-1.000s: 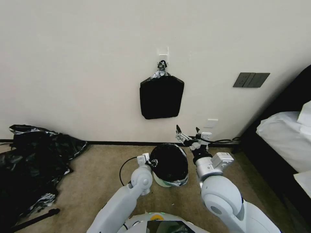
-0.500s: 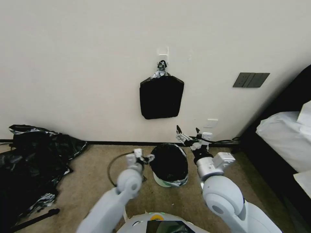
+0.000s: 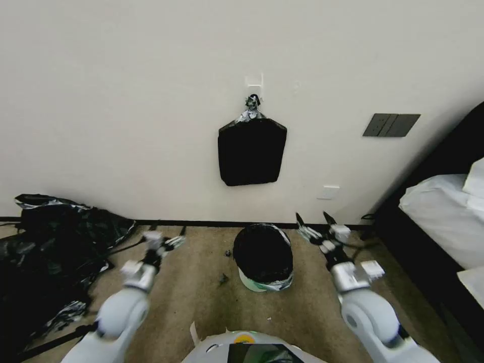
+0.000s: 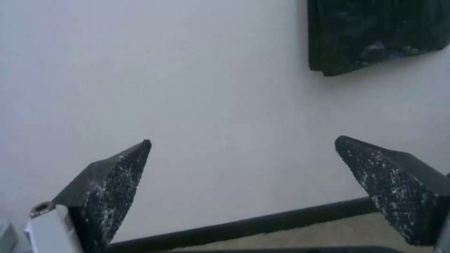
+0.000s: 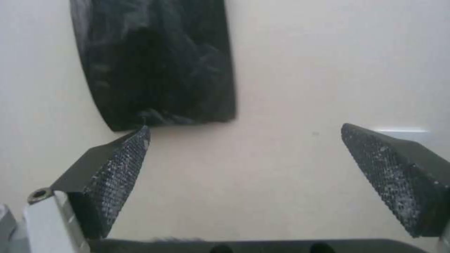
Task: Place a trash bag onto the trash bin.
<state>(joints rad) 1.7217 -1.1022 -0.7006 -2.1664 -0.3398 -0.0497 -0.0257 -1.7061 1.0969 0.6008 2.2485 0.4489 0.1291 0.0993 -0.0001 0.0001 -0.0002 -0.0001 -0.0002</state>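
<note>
We see the trash bag (image 3: 263,252) lining the trash bin (image 3: 256,284), its black plastic folded over the rim and hanging a little way down the pale wall of the bin. The bin stands upright on the carpet (image 3: 191,282), near the dark baseboard (image 3: 201,222) at the foot of the wall (image 3: 126,101). Bare carpet lies open on both sides of the bin, with a few small dark scraps (image 3: 222,277) on the floor just to its left.

Our left gripper (image 3: 169,241) hangs well to the left of the bin, apart from it, its fingers (image 4: 112,182) spread wide with nothing between them; in the left wrist view they frame bare wall and baseboard. Our right gripper (image 3: 315,222) is up near the bin's right rear edge, not touching the rim, its fingers (image 5: 117,165) also spread wide and holding nothing.

On the wall above the bin a flat black stack of bags (image 3: 251,150) hangs from a hook (image 3: 253,83). A heap of black plastic sheeting (image 3: 45,252) covers the floor at the far left, right beside the left arm. A bed (image 3: 443,222) with white bedding closes in the right side, near the right arm.
</note>
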